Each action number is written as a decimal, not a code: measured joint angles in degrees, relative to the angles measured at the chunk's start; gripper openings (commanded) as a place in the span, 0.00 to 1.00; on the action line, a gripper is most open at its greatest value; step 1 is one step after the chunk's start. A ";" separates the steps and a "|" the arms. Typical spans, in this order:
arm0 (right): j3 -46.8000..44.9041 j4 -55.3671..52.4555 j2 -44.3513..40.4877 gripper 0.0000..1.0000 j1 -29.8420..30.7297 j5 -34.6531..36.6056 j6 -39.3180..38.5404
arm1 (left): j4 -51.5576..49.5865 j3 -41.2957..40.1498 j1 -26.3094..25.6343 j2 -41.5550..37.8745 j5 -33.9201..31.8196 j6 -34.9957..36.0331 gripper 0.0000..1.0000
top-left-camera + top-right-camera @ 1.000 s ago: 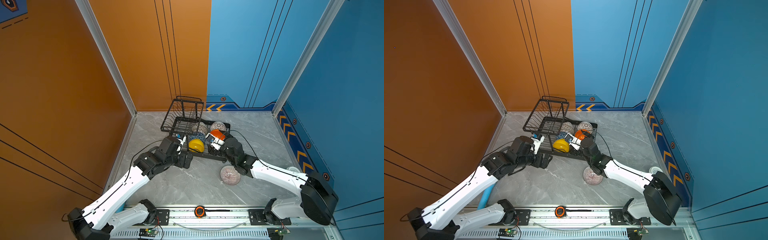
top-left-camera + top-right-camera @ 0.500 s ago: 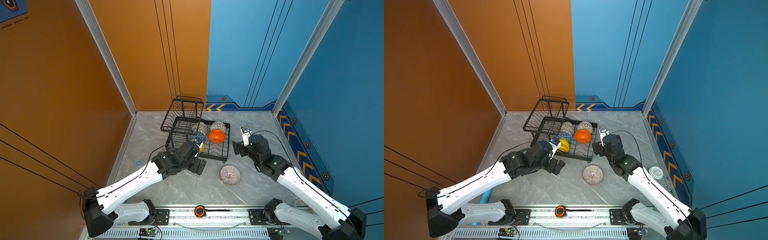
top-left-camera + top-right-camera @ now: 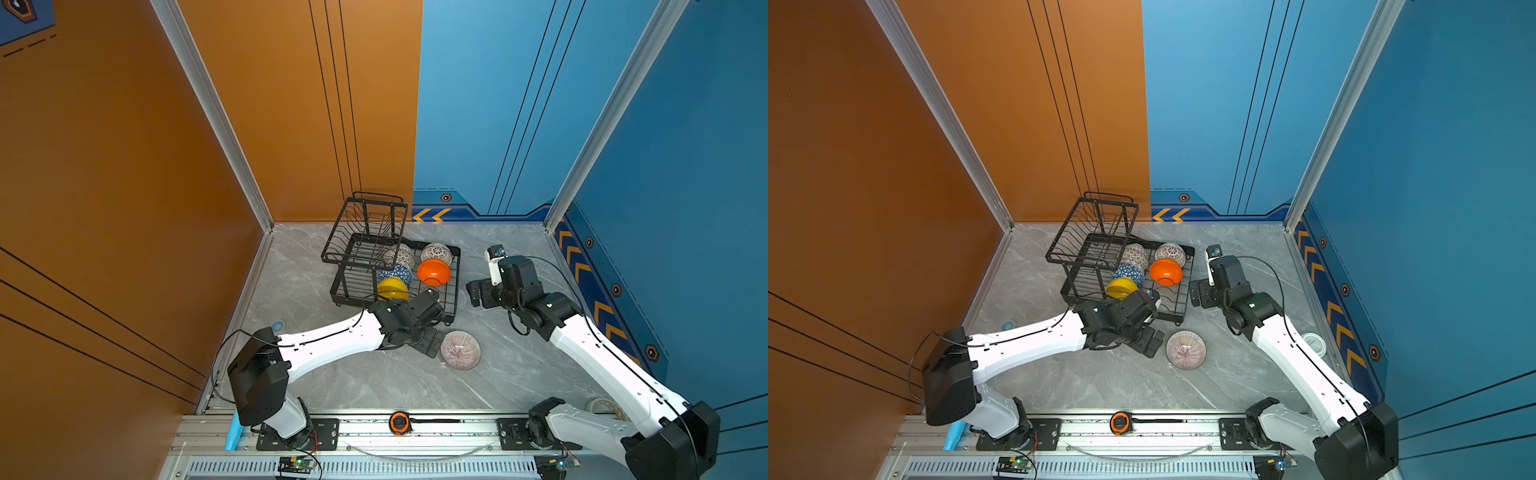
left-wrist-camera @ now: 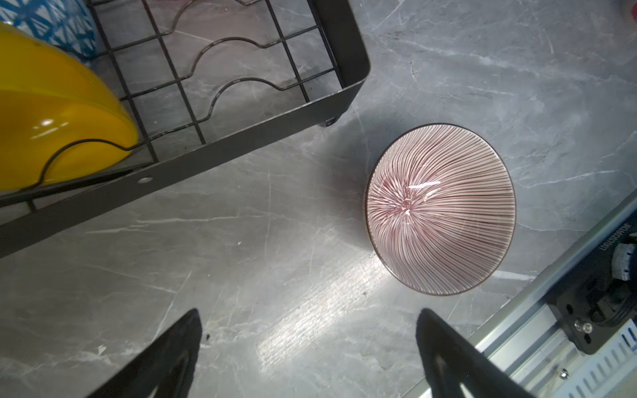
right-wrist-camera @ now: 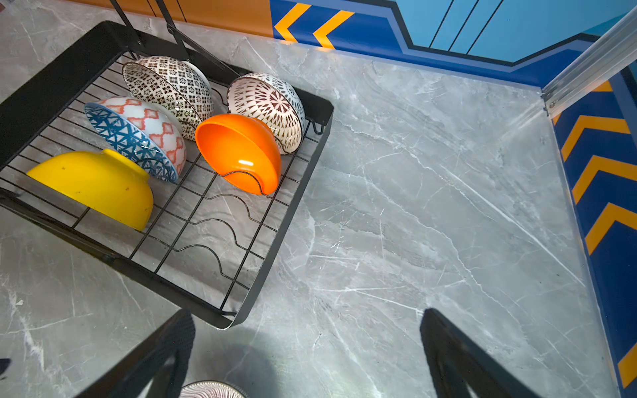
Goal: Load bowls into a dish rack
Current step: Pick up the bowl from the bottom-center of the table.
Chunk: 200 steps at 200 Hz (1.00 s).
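- Top views, both: grey marble tabletop [image 3: 374,386], walled in orange + blue; carries everything below.
- L arm [image 3: 332,340]: reaches from near rail toward rack's near corner. R arm [image 3: 602,357]: reaches from near rail up along rack's R side.
- Dish rack [image 3: 457,286]: black wire, far-centre of tabletop; basket tier [image 3: 365,232] raised at its far-L end, lower tray w/ curved slots toward the arms.
- L gripper [image 3: 430,345]: fingers spread wide, nothing btwn them; sits just beside striped bowl, off rack's near corner. Contact w/ bowl: none seen in L wrist view.
- R gripper [image 3: 477,294]: fingers spread wide, clamps nothing; over bare tabletop just beside rack's R rim.
- Striped bowl [image 3: 460,350]: upright on tabletop, outside rack, near its near-R corner; only bowl not loaded.
- Lower tray, five bowls, all tipped on edge in slots:
- Row under tier side, far to near: diamond-pattern bowl [image 5: 172,89], blue-triangle bowl [image 3: 397,274], yellow bowl [image 3: 392,288], each overlapping the next.
- Row by R rim: sunburst-pattern bowl [image 5: 272,106] far, orange bowl [image 3: 433,271] right in front of it.
- Tape measure [image 3: 399,423]: orange, on near rail btwn arm bases.
- Tape roll [image 3: 1313,344]: white, flat by R wall, well apart from rack.
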 measured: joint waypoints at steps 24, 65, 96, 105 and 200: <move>0.00 -0.02 0.00 1.00 -0.42 -0.50 0.00 | 0.52 1.29 -0.72 3.45 0.57 -0.48 0.98; 0.00 0.00 0.11 1.00 -1.05 -0.85 0.00 | 1.07 4.02 -1.20 7.52 1.88 -1.05 0.88; 0.00 0.02 0.63 1.00 -1.25 -1.09 0.00 | 2.16 5.01 -1.62 10.23 3.61 -0.98 0.78; 0.00 0.02 0.76 1.00 -1.25 -1.44 0.00 | 2.40 5.49 -1.73 11.08 4.15 -0.87 0.75; -0.02 0.02 0.96 1.00 -2.12 -2.08 -0.02 | 3.78 9.44 -1.92 18.03 8.61 0.28 0.52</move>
